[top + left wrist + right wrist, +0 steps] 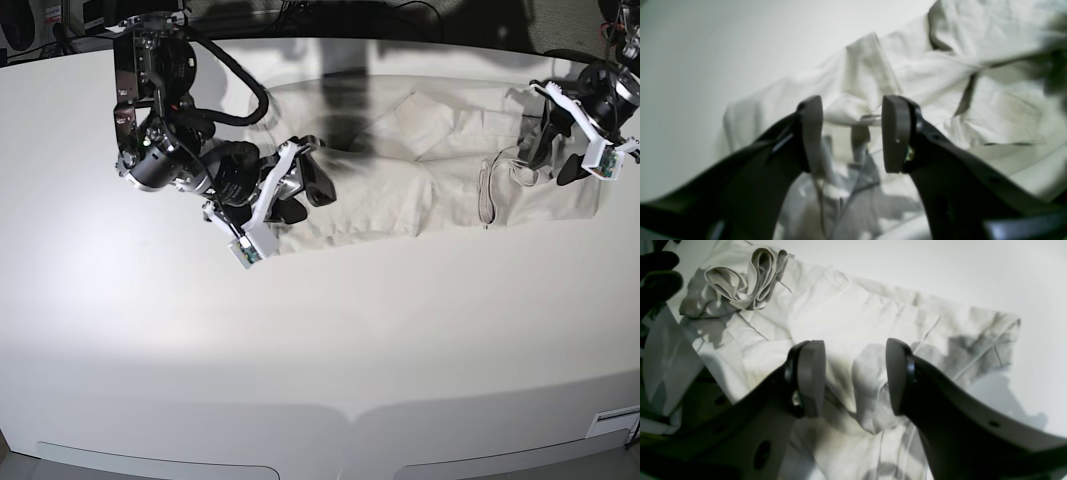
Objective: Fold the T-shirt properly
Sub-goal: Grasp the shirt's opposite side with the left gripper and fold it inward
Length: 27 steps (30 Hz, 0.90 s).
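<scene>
Nearest the base camera lay a broad bare stretch of white table (320,350), open from its front edge up to the shirt. The T-shirt (420,160) lay spread and wrinkled across the far half, its near hem running between the two arms, with bare table beyond its far edge too. The right gripper (295,190) hung over the shirt's end on that view's left, fingers apart with a loose fold of cloth between them, not pinched. The left gripper (851,133) stood at the opposite end, fingers wide apart over a raised fold and clamped on nothing. A bunched roll of fabric (746,280) sat by the left gripper's end.
</scene>
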{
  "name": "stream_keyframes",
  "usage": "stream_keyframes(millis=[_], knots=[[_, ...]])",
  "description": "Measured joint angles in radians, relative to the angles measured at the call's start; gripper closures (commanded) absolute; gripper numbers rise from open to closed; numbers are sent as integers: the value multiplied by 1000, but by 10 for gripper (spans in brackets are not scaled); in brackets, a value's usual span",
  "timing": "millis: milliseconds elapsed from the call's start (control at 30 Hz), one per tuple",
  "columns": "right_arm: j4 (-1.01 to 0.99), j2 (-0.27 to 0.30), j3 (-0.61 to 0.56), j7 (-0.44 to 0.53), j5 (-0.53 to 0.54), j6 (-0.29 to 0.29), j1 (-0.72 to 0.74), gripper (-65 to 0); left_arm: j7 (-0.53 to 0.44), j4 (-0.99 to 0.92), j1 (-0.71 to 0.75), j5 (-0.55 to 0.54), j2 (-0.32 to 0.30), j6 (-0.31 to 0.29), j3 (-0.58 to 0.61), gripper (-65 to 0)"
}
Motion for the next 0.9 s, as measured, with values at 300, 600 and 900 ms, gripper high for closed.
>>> stream_keyframes(millis=[300,600,900], knots=[[0,0,0,-5,2,0,0,-295,-47,-29,-31,168,-2,60,48,-279],[0,0,0,-23,42,0,0,-295,-46,-174,-111,254,-2,62,48,-279],[0,0,0,-23,44,0,6,-295,-43,-174,-111,251,-2,-15,48,-215]])
